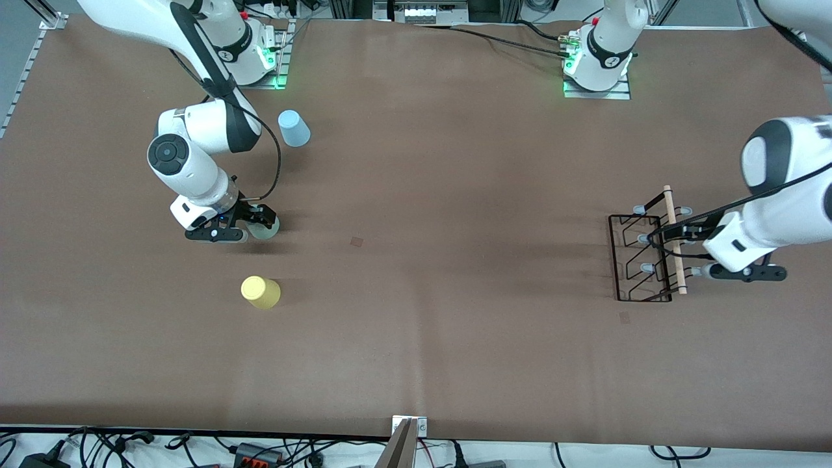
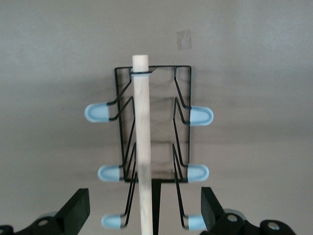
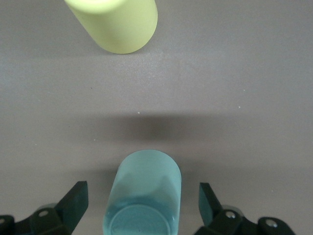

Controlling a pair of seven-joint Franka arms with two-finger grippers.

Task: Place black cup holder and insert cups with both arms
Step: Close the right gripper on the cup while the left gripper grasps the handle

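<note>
Yellow cup (image 1: 260,292) nearest me, upside down, untouched. Green cup (image 3: 143,196) sits between the right gripper's (image 3: 143,208) spread fingers, not yet pinched. Blue cup (image 1: 294,128) stands near the right arm's base. Holder (image 1: 647,250) at the left arm's end; left gripper (image 2: 145,210) spread around its rod (image 2: 143,147), no grip. I judge nothing placed, no cup inserted.

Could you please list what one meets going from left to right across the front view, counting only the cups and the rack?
Green cup between the right gripper's open jaws and yellow cup overlap, order unclear → blue cup → black rack, under the left gripper.
</note>
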